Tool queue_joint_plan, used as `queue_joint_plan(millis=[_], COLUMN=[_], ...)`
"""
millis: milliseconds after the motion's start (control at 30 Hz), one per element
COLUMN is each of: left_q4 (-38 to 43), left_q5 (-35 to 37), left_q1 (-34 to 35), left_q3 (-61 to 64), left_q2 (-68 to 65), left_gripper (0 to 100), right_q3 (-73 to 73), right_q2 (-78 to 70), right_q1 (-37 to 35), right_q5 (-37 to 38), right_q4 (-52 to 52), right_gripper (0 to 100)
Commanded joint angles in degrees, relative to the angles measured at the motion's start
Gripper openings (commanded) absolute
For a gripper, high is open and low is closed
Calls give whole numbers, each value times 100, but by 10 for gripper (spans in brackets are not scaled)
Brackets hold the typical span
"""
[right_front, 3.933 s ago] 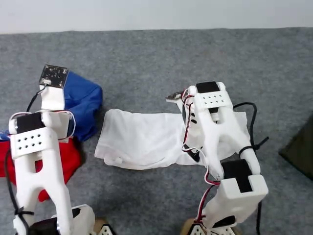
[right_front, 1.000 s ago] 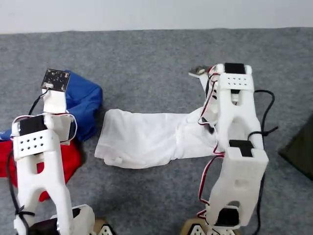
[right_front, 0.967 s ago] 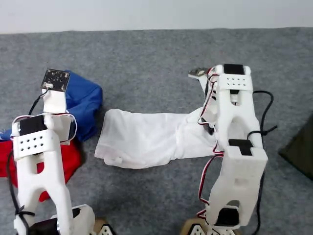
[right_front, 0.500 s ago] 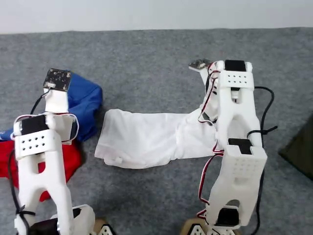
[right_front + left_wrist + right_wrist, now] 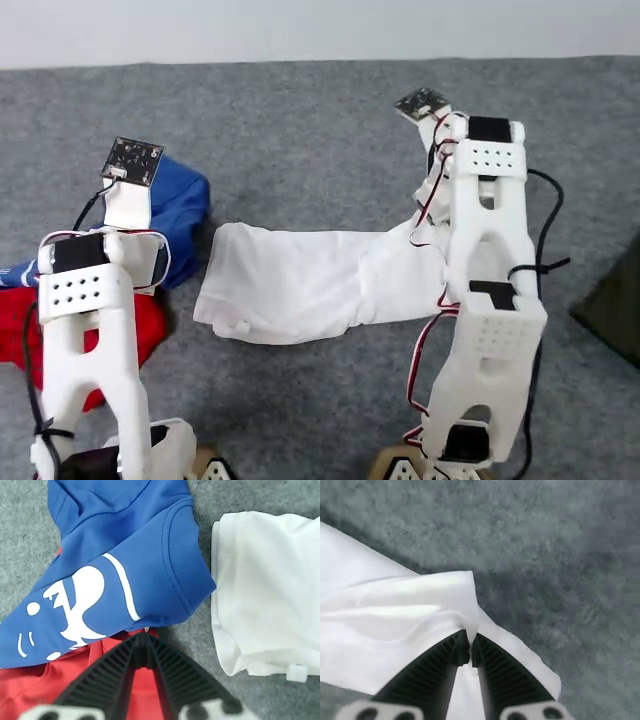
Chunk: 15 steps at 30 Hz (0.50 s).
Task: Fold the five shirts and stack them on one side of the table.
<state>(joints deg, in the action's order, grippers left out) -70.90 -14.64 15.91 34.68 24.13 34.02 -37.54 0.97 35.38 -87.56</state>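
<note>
Item 1, white shirt (image 5: pixel 300 285): it is lying across the middle of the grey table (image 5: pixel 300 120), already folded lengthwise into a narrow strip, with its far end rising under your right arm.

Item 2, right gripper (image 5: pixel 470 639): you are pinching a folded edge of the white shirt between nearly closed jaws, and the cloth is draping away from the tips on both sides.

Item 3, blue shirt (image 5: pixel 125 565): it is sitting bunched at the left side of the table, just beside the white shirt's near edge and overlapping the red one.

Item 4, red shirt (image 5: pixel 150 320): it is lying crumpled under the blue shirt and under your left arm.

Item 5, left gripper (image 5: pixel 145 640): you are holding it over the red shirt with the jaws drawn together; nothing is showing between them.

Progress, as a judgement: you are working on a fold of the white shirt. The blue and red shirts are looking heaped rather than folded, so no neat stack is forming on either side. Most of the folding and all of the stacking are remaining.
</note>
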Motion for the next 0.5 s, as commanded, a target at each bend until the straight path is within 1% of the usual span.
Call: queue_joint_plan(millis=[0,100,200,267,467], left_q4=[105,105,105,105,105], left_q5=[-44,-44,-44,-44,-44], left_q1=[-26,-26,-26,-26,0], left_q3=[-48,-40,-40,-40,-48], left_q2=[167,158,158,158,185], left_gripper=[3,3,3,3,3], right_q3=[255,237,264,264,264], right_q2=[-4,-145,-189,-119,224], right_q1=[180,312,365,400,391], right_q5=[26,-9,-308,-466,-448], right_q4=[92,66,-154,-321,-1174], right_gripper=[13,54,157,208,217])
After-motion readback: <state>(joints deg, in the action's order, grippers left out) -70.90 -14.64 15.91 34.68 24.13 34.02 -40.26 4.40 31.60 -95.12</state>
